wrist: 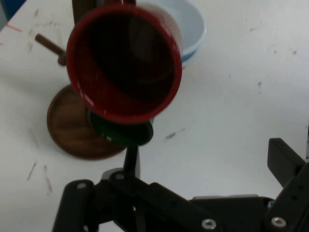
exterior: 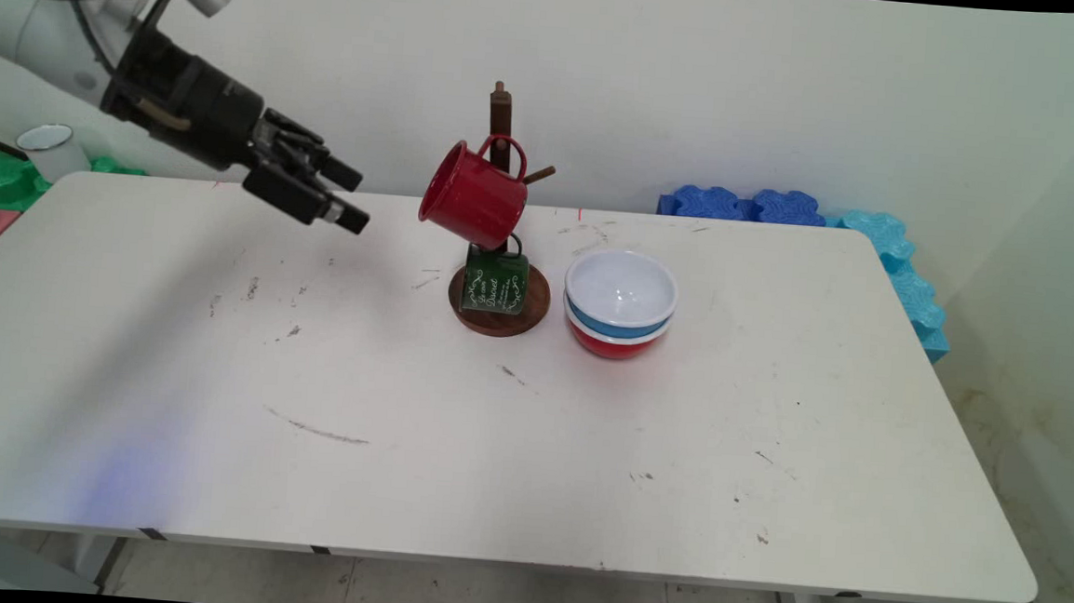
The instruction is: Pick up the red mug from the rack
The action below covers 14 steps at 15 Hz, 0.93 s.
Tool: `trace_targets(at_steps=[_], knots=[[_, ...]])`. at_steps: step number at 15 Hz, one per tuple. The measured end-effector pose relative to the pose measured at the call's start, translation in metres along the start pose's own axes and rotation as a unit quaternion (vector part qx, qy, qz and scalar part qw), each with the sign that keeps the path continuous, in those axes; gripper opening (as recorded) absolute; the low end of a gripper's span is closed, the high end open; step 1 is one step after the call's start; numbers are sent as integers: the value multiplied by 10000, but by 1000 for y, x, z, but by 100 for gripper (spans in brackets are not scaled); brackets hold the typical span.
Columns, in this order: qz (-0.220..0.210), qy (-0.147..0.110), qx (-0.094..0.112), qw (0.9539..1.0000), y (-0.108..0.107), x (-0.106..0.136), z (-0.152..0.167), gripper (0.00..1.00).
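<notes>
Red mug (exterior: 474, 195) on wooden rack (exterior: 501, 131); pincer (exterior: 349, 199) apart, wide-spread, empty.

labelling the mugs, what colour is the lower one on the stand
Dark green with white lettering, the lower mug shows best in the main view.

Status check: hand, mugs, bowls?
Hand open, empty, in the air left of red mug. Red mug hangs on wooden mug tree, mouth toward hand. Green mug below it, at base. Stacked bowls right of tree.

A white arm (exterior: 46, 24) trailing black cables ends in a black two-fingered claw (exterior: 349, 199) with silver screws.
</notes>
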Motion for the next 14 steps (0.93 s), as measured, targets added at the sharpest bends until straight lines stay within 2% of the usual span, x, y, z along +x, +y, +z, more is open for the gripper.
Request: trace_targets(at_steps=[14], knots=[[-393, 270, 56, 9988, 14, 34, 46, 100]])
